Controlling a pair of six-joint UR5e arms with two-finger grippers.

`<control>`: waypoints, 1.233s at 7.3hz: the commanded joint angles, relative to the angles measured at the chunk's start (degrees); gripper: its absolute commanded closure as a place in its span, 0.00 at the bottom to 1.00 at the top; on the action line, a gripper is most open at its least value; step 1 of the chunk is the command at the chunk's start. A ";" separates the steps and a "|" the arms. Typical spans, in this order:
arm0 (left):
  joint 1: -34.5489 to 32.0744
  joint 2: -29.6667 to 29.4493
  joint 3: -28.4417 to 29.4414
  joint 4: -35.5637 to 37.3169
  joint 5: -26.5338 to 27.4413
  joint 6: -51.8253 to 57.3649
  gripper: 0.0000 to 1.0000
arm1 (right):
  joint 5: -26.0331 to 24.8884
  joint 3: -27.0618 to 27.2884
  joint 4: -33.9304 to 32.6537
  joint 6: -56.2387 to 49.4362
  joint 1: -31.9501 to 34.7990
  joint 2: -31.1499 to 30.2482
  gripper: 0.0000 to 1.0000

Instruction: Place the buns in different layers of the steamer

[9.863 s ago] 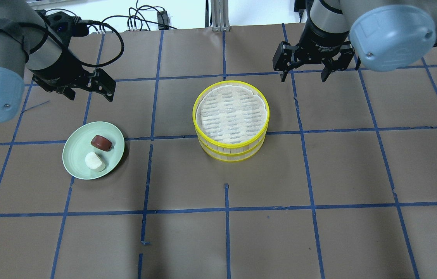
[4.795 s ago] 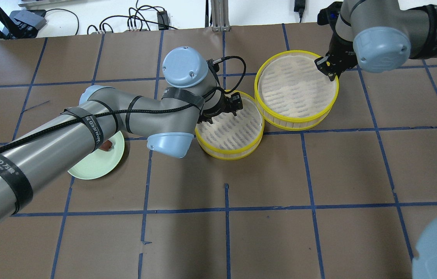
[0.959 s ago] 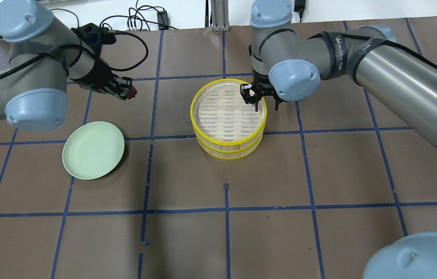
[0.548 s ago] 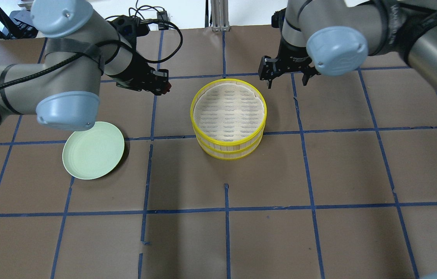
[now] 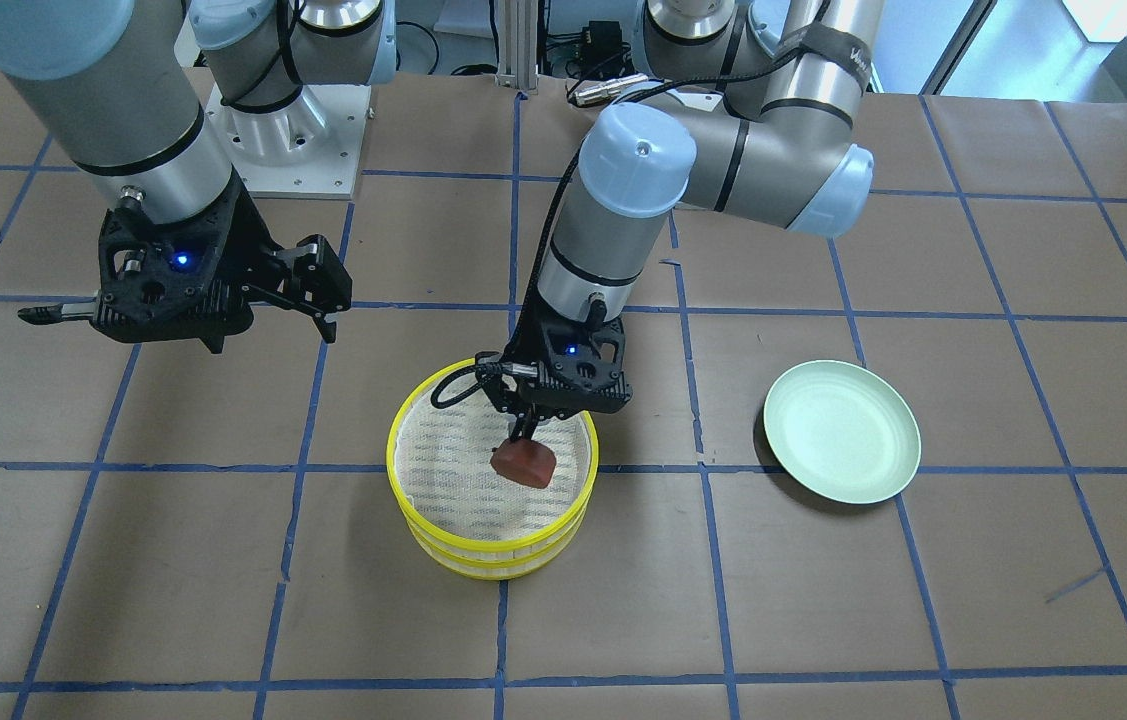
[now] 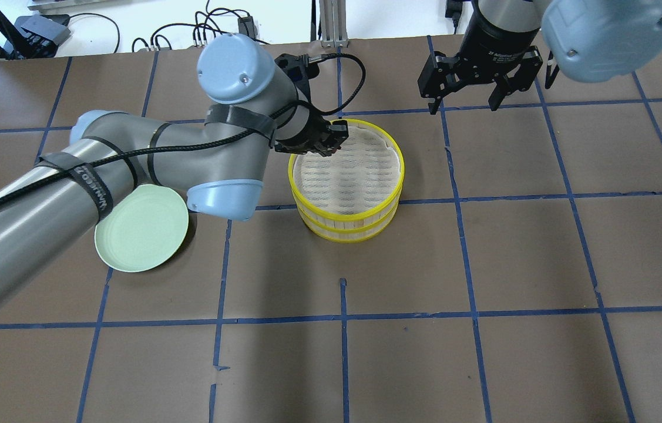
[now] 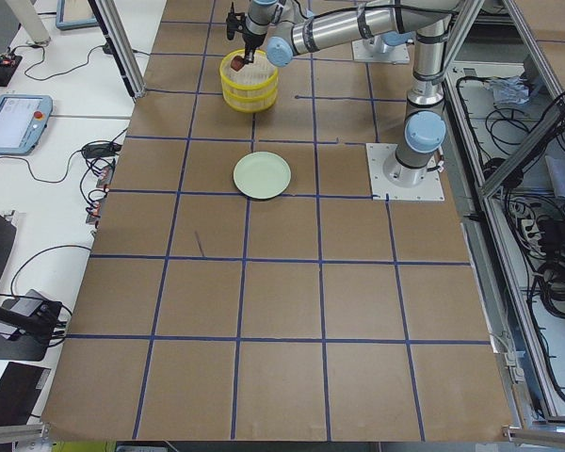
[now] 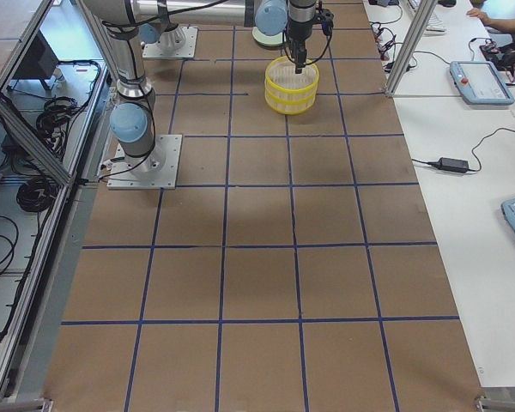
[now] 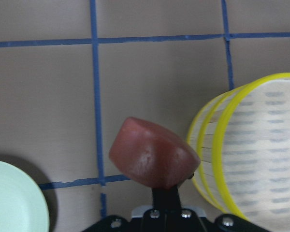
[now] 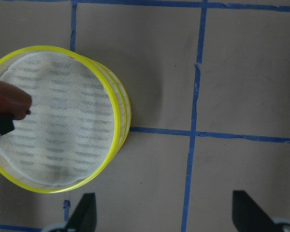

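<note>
Lowering the brown bun (image 5: 523, 464) into the top layer (image 5: 390, 465) is judged to be the step in hand. The bun is gripped by the left pincer (image 5: 523, 440) over the mesh near the rim, while the right pincer (image 6: 464, 104) is spread wide, well apart from the stack. The white bun is not seen, so it is presumably in the lower layer (image 5: 493, 572); next, the brown bun should be set down on the mesh and released.

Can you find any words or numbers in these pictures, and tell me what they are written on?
"WANJEED": white letters on the black strap round the left arm, overhead view.
Tiny white print on the black collar above the right gripper: too small to read.
Steamer layers, plate, reddish-brown bun: no writing shows.
</note>
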 commanded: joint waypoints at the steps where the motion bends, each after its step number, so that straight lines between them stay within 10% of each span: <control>1: -1.02 -1.01 0.18 1.21 2.03 -1.68 0.00 | -1.10 -0.16 0.24 -0.11 0.31 -0.12 0.00; 4: -0.59 2.58 0.45 -2.10 7.46 8.34 0.00 | -1.10 -0.25 0.24 -0.02 0.22 0.05 0.00; 9: 20.49 18.14 6.76 -42.41 8.99 33.21 0.00 | -3.12 -1.65 7.60 -0.11 -0.83 -1.70 0.00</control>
